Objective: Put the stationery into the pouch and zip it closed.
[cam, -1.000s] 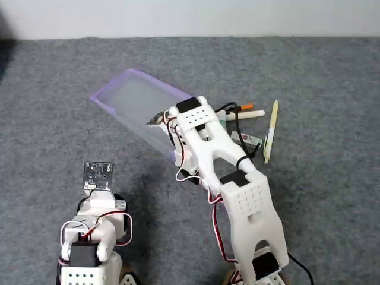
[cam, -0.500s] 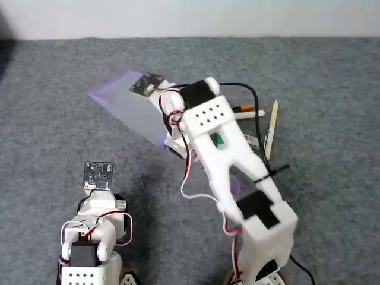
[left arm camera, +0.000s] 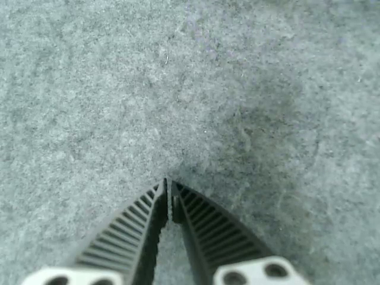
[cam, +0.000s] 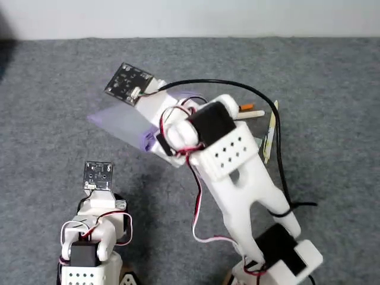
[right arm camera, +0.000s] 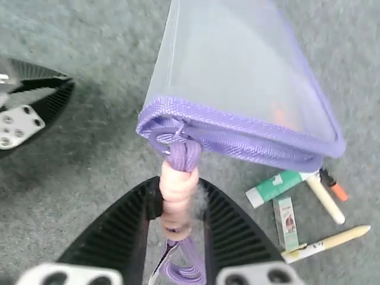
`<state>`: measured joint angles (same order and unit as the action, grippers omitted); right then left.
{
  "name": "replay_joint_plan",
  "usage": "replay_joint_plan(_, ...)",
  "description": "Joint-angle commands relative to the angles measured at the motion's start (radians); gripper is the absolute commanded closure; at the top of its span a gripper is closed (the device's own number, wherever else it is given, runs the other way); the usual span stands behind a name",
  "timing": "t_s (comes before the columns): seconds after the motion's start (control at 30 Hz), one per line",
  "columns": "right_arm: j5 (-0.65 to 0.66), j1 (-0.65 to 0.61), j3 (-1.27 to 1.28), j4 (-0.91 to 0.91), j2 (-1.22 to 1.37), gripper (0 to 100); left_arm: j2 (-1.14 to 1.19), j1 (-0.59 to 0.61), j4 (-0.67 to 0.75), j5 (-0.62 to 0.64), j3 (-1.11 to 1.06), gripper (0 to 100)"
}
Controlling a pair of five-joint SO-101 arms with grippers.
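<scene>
Right wrist view: pink pull tab (right arm camera: 177, 209) of translucent purple-edged zip pouch (right arm camera: 237, 77) is clamped by right pincer (right arm camera: 178, 187). Left pincer (left arm camera: 168, 193) is seen clenched, empty, above grey felt worktop (left arm camera: 178, 89).

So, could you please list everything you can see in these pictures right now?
pouch: one, clear with purple trim, hanging above the mat
zip pull: one, purple cord with a pink bead, at the pouch's corner, held in the right gripper
green stick: one, green and white, next to the pouch's zip edge
small box: one, pale green, beside the green stick
cream pen: one, cream, past the green stick
orange-tipped pen: one, orange and black, against the cream pen
yellow pen: one, pale yellow, outermost of the stationery
mat: one, grey, under everything
right gripper: black fingers, shut on the zip pull
left gripper: black fingers, shut, empty, over bare mat
</scene>
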<state>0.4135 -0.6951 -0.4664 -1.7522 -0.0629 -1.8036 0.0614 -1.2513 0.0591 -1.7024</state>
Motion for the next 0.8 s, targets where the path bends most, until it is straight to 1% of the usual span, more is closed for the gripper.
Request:
replay_joint_plan(0.0,-0.012,-0.028,-0.011,-0.039,-0.077,99.1,-0.014,0.003,-0.005,0.006,0.019,99)
replay_joint_plan(0.13,-0.015,-0.047,-0.009,-0.044,-0.097,99.1,-0.014,0.003,-0.005,0.006,0.019,99)
replay_joint_plan(0.5,-0.014,-0.047,-0.009,-0.044,-0.081,99.1,-0.015,0.003,-0.005,0.003,0.019,99)
replay_joint_plan(0.63,-0.012,-0.047,-0.009,-0.044,-0.067,99.1,-0.015,0.006,0.035,-0.018,0.065,99)
replay_joint_plan(0.73,-0.014,-0.047,-0.009,-0.044,-0.061,99.1,-0.015,0.066,0.044,-0.021,0.163,96)
replay_joint_plan(0.77,-0.014,-0.047,-0.009,-0.044,-0.061,99.1,-0.015,0.098,0.044,0.003,0.205,93)
